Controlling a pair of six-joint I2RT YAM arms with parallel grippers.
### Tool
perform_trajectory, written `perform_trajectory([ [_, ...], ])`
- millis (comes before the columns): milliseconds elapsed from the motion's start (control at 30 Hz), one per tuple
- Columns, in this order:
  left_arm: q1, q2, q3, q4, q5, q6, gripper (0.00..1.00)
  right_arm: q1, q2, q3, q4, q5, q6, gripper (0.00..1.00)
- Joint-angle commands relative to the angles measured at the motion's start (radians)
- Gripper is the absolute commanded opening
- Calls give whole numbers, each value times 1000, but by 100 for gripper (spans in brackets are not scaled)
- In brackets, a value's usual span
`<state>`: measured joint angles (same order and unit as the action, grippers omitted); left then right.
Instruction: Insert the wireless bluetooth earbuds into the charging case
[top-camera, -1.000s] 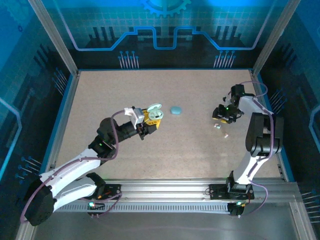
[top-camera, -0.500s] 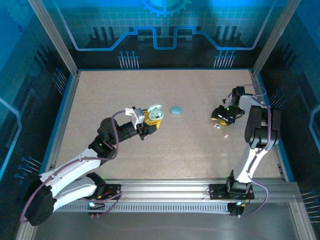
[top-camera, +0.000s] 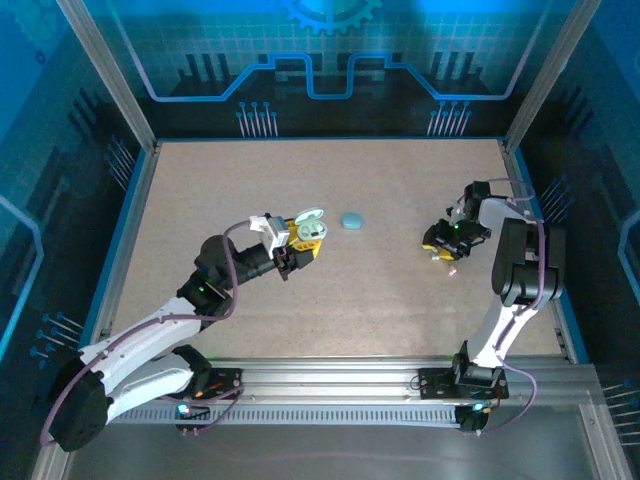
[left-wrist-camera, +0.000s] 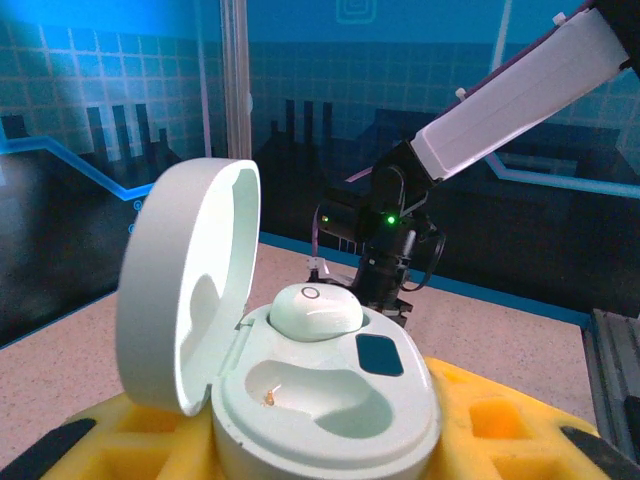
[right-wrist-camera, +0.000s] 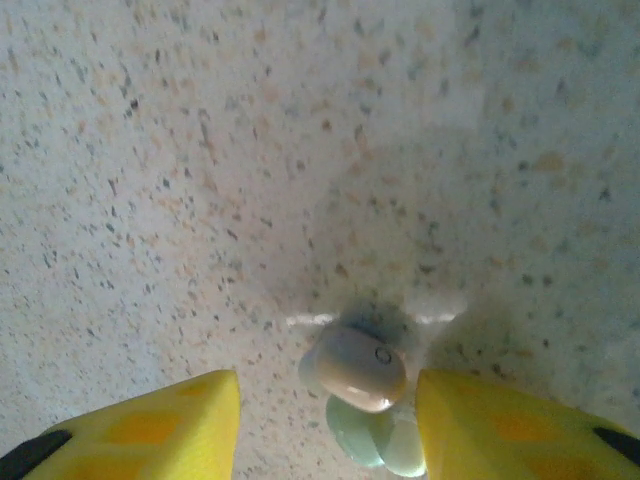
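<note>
Between the parted jaws of my right gripper (right-wrist-camera: 325, 400), an earbud (right-wrist-camera: 362, 368) lies ungripped on the surface (right-wrist-camera: 200, 150); my left gripper (top-camera: 305, 238) clamps the open case (left-wrist-camera: 330, 400).

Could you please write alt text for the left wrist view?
An open pale charging case, held by the left tool, has one earbud seated at the back and its near slot empty. Its lid stands raised at left; the right arm is behind.
</note>
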<state>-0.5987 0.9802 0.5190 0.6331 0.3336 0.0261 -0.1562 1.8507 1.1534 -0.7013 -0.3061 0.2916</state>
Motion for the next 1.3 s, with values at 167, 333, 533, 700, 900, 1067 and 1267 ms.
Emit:
perform_trajectory([
  [167, -7, -15, -5, 7, -11, 8, 34, 32, -56, -44, -21, 3, 20, 50],
  [333, -6, -21, -8, 5, -13, 9, 34, 75, -44, -14, -56, 70, -2, 48],
  [533, -6, -34, -10, -8, -19, 11, 34, 86, -42, 6, -82, 194, 17, 48],
  [700, -6, -29, -10, -4, -18, 8, 34, 95, -27, 24, -75, 185, 21, 48],
  [900, -6, -32, -10, -6, -18, 8, 34, 106, 1, 43, -73, 185, 27, 41],
  [1067, -6, -34, -11, -12, -24, 11, 34, 112, 11, 46, -72, 185, 32, 38],
  [1267, -6, -31, -10, -10, -24, 9, 34, 124, 18, 53, -75, 192, 28, 32],
])
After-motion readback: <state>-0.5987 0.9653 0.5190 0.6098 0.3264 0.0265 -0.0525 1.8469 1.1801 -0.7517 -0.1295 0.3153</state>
